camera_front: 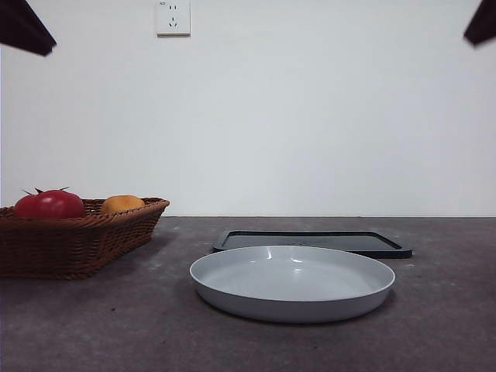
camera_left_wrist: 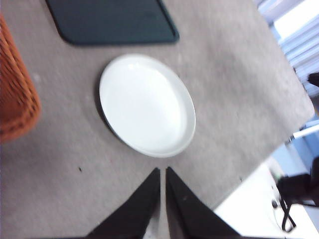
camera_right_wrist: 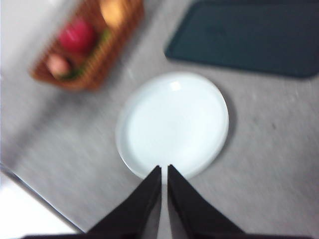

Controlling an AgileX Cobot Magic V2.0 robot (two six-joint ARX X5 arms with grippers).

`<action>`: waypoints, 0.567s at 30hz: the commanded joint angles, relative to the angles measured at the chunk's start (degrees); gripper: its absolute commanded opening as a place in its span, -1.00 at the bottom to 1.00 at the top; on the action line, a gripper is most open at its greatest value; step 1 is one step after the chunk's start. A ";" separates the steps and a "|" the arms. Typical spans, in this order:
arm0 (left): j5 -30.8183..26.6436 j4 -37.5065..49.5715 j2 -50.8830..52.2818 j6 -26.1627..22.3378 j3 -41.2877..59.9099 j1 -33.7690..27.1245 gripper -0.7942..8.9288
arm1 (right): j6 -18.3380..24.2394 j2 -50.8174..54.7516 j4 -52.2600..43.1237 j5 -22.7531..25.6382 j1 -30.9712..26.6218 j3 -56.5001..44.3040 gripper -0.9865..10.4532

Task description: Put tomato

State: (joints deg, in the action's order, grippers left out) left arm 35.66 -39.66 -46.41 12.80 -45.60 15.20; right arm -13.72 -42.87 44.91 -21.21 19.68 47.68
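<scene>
The red tomato [camera_front: 49, 204] with a dark green stem lies in a brown wicker basket [camera_front: 74, 240] at the left of the table; it shows blurred in the right wrist view [camera_right_wrist: 76, 36]. A white plate [camera_front: 292, 281] stands empty in the middle, also in the left wrist view [camera_left_wrist: 146, 104] and the right wrist view [camera_right_wrist: 173, 122]. My left gripper [camera_left_wrist: 162, 172] is shut and empty, high above the table on the near side of the plate. My right gripper [camera_right_wrist: 164, 169] is shut and empty, high above the plate's edge. Both arms show only as black tips at the top corners of the front view.
An orange-yellow fruit [camera_front: 122, 204] lies in the basket beside the tomato. A dark flat tray [camera_front: 314, 241] lies behind the plate. A wall socket [camera_front: 173, 17] is on the back wall. The table's edge [camera_left_wrist: 259, 167] shows in the left wrist view.
</scene>
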 commanded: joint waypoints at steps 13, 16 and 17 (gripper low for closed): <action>0.31 -1.51 -3.02 -3.54 -1.01 1.49 -0.38 | 0.17 -3.85 1.05 7.89 13.14 0.70 -0.80; 0.31 -1.51 -3.02 -3.50 -1.01 1.49 0.05 | -1.16 -3.85 0.96 7.96 13.14 0.70 -0.50; 0.31 -1.51 -3.02 -3.30 -1.01 1.49 0.13 | -1.31 -3.85 0.96 7.98 13.14 0.70 -0.34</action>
State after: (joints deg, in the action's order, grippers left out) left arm 35.75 -41.58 -49.10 9.96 -45.60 16.43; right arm -13.93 -46.39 46.44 -13.39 32.32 47.66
